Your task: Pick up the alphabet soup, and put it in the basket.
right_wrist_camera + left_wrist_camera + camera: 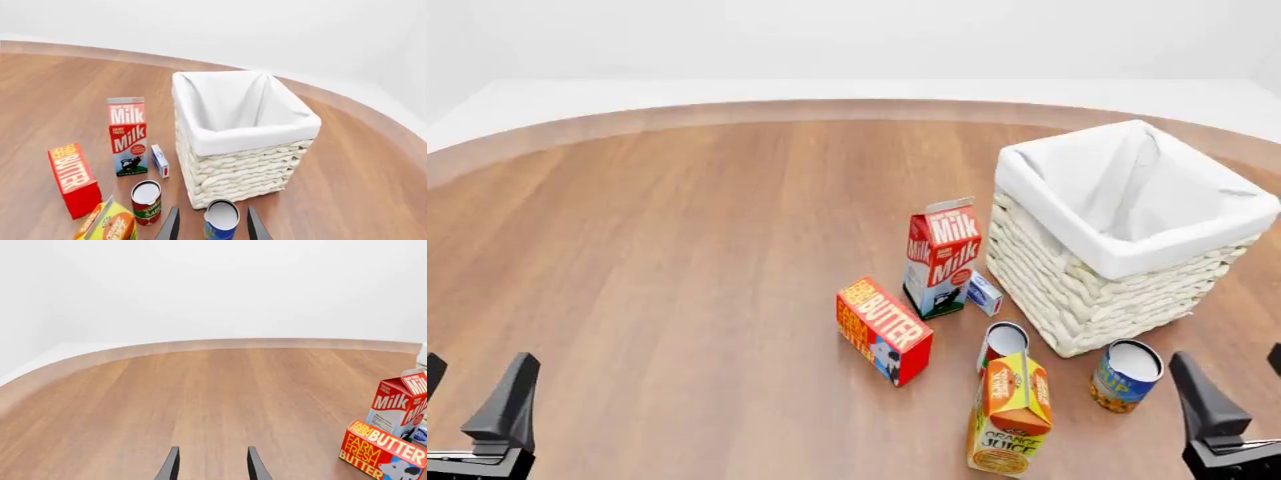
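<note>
The alphabet soup (1125, 375) is a short blue and yellow can with a whitish top, standing upright on the table just in front of the basket (1121, 262). The basket is large, white and woven, with a cloth lining. In the right wrist view the can (221, 219) shows between the fingers of my open right gripper (213, 211), still ahead of them and untouched, and the basket (247, 141) rises behind it. In the front view the right gripper (1244, 385) stands to the right of the can. My left gripper (474, 395) is open and empty at the near left, far from both.
A red and white can (1004, 345) stands left of the soup, with an orange juice carton (1010, 415) in front of it. A butter box (884, 330), a milk carton (942, 257) and a small blue and white box (984, 293) lie further left.
</note>
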Available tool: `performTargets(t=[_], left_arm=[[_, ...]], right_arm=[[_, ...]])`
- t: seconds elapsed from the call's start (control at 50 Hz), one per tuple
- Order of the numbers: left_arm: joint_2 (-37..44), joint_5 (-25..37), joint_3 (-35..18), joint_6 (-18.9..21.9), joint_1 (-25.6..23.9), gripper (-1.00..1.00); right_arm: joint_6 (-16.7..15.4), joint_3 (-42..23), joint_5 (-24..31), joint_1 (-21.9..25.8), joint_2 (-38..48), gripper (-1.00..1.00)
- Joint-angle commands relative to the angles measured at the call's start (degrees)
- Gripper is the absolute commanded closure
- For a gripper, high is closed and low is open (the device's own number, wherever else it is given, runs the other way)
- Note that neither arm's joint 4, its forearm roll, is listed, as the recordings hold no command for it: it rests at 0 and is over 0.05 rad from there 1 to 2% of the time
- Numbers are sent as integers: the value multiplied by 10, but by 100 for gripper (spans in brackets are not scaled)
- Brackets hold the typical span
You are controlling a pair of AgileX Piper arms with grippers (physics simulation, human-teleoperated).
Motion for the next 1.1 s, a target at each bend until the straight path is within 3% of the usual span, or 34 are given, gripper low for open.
performTargets(t=[0.02,0.56,1.1], left_arm=[[0,0,0,0,0,-100],[0,0,0,0,0,-100],[0,0,0,0,0,-100]], right_arm=[[-3,9,-13,-13,30,-100],[-3,50,-94,-29,110,-100],[5,86,-210,-42,225,-100]])
